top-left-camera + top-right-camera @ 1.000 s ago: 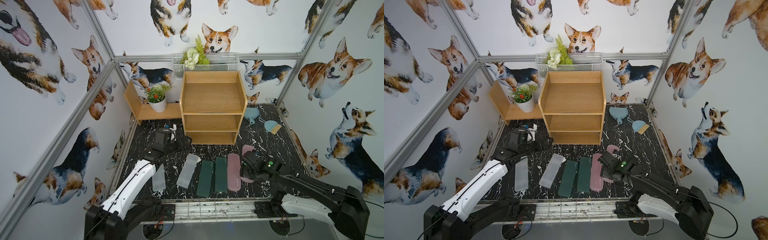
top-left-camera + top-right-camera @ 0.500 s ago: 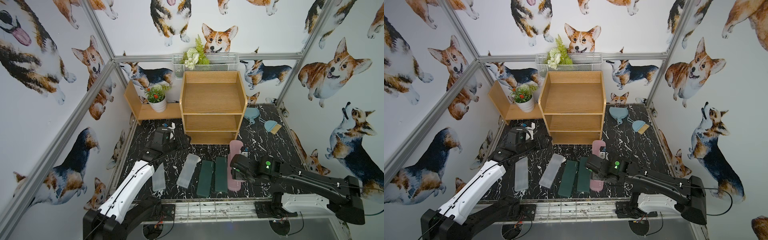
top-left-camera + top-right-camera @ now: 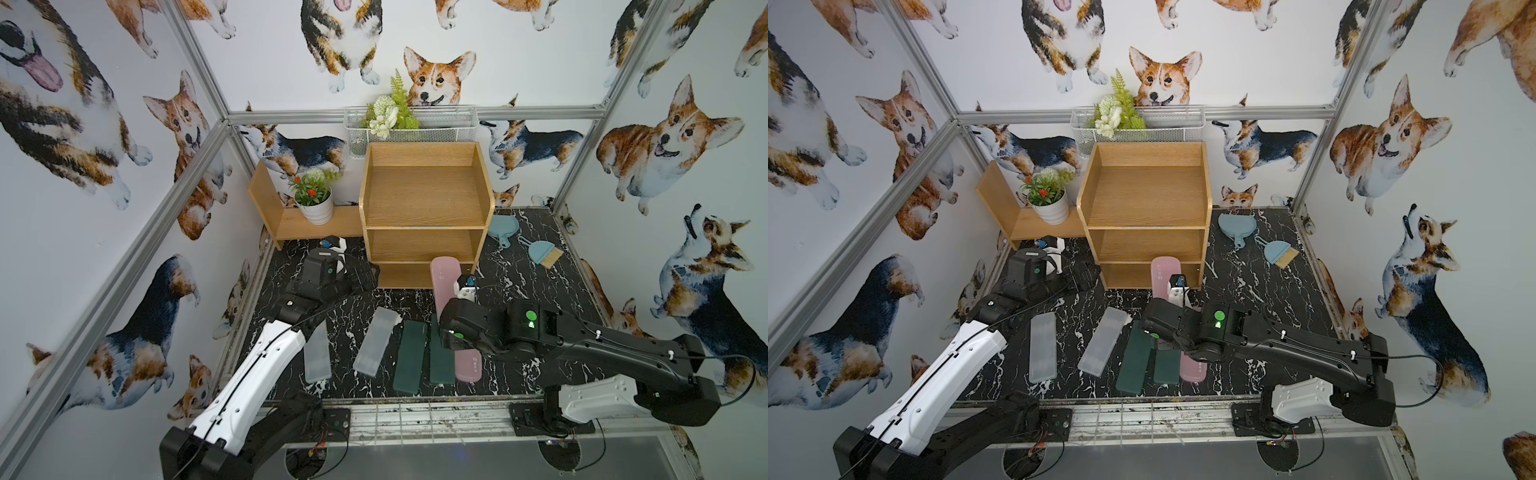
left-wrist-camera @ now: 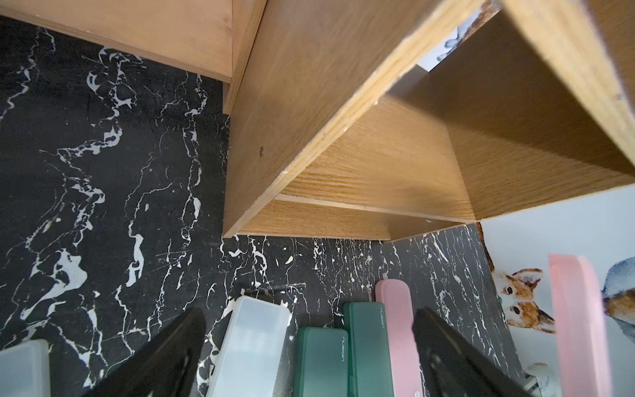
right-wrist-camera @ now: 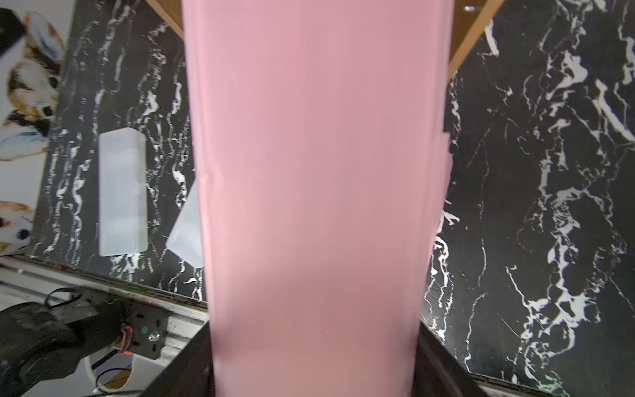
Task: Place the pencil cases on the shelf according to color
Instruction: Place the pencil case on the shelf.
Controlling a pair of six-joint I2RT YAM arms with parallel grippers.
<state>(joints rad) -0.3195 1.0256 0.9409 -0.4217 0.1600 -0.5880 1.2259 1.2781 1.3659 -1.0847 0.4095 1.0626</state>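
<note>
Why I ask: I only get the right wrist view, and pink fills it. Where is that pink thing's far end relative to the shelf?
Observer: The right tool holds the pink rounded plastic pencil case, its far end before the lowest opening of the light-wood three-tier shelf, not inside.
Operator: Where's the other pink one?
Observer: The second pink pencil case lies on the black marble floor under your wrist, beside a dark green pencil case.
Operator: Where's the left tool?
Observer: The left tool hangs open by the shelf's left front corner.
</note>
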